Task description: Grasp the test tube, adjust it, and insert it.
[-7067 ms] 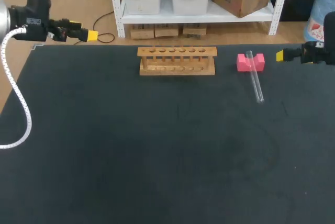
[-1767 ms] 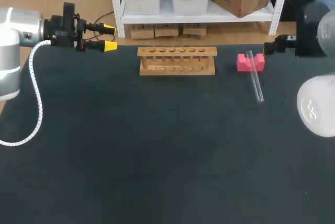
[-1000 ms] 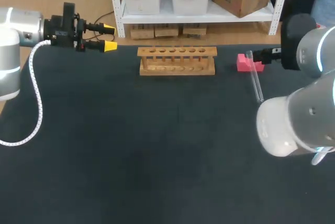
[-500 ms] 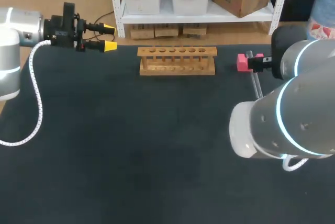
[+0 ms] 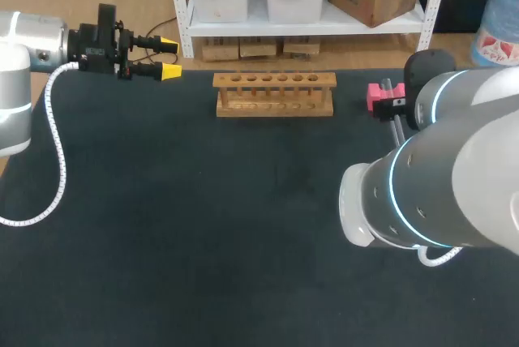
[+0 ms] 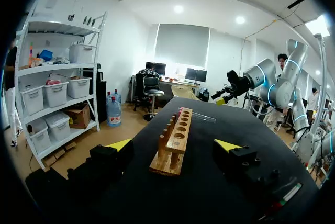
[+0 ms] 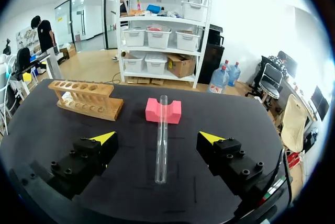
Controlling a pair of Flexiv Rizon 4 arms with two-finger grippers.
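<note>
Worktop (image 5: 203, 242): dark and matte, carrying the few things below.
Test tube (image 7: 162, 137): clear glass, lying off the right end of the rack. One end rests in the groove of the pink block, and the rest slopes down onto the worktop, away from the rack's back edge.
Pink block (image 7: 163, 111): a small notched support, just beyond the rack's right end and apart from it, with the tube lying in its notch.
Rack (image 5: 274, 94): wooden, with a single row of round holes, none filled. It stands upright near the far edge of the worktop.
Right gripper (image 7: 158, 138): released, with its two yellow-tipped fingers spread wide. The tube runs lengthwise between them and neither finger touches it. The gripper points back toward the pink block, with the rack off to one side.
Right arm (image 5: 438, 177): its bulky white body covers the worktop to the right of the rack, and in the head view it hides part of the tube.
Left gripper (image 5: 169, 57): released, with its fingers apart and nothing between them. It hangs well off the rack's left end, pointing along the row of holes.
</note>
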